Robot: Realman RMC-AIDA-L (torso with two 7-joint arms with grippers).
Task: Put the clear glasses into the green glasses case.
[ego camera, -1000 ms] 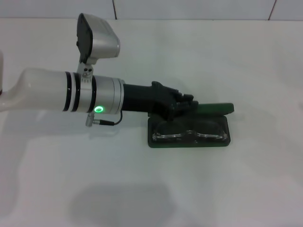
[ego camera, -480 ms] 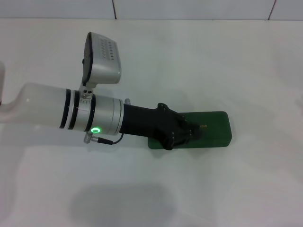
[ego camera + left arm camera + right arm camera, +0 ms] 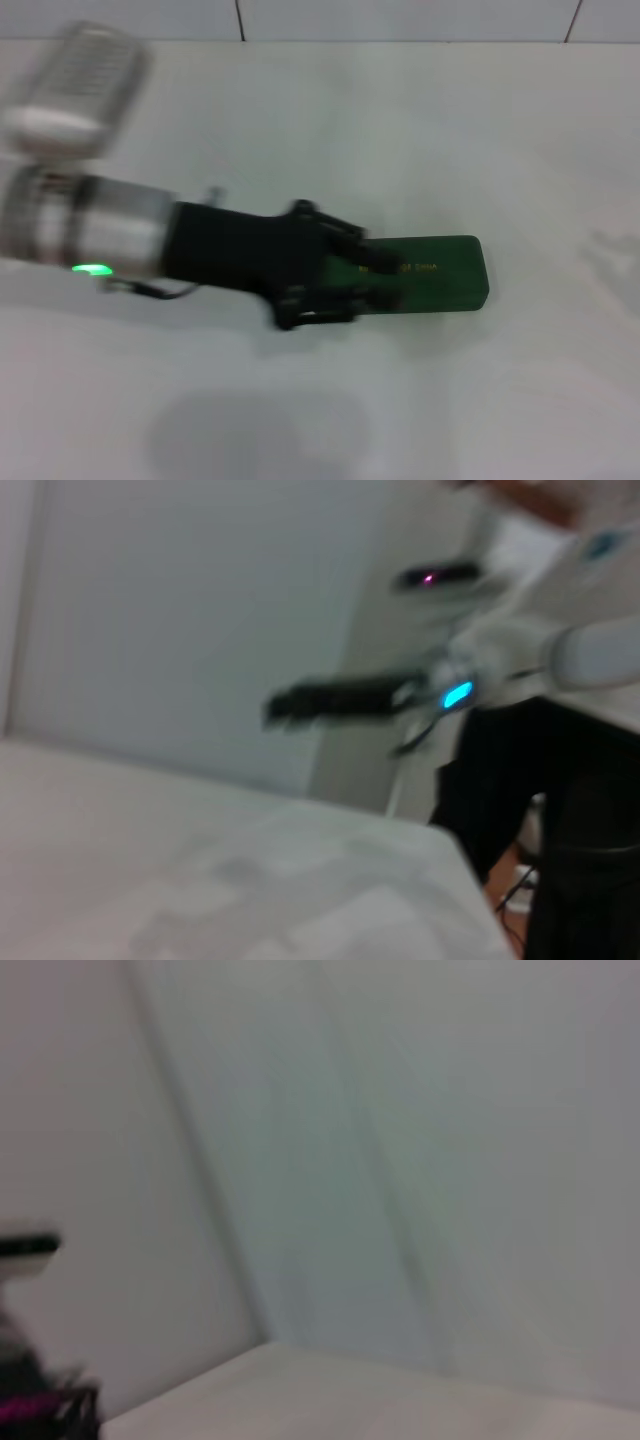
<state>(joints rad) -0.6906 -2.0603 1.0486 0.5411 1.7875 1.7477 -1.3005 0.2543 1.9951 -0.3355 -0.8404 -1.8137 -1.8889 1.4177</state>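
Green glasses case (image 3: 440,272) lies lid-side up, shut. My left tool (image 3: 375,278), fingers apart, over its near end. Lift off straight; don't drag case.

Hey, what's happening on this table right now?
The robot's left gripper is over the near-left end of a dark green flat rectangular glasses case on the white table. The case lies shut, gold lettering on its lid, so the clear glasses cannot be seen. The right arm is out of the head view.
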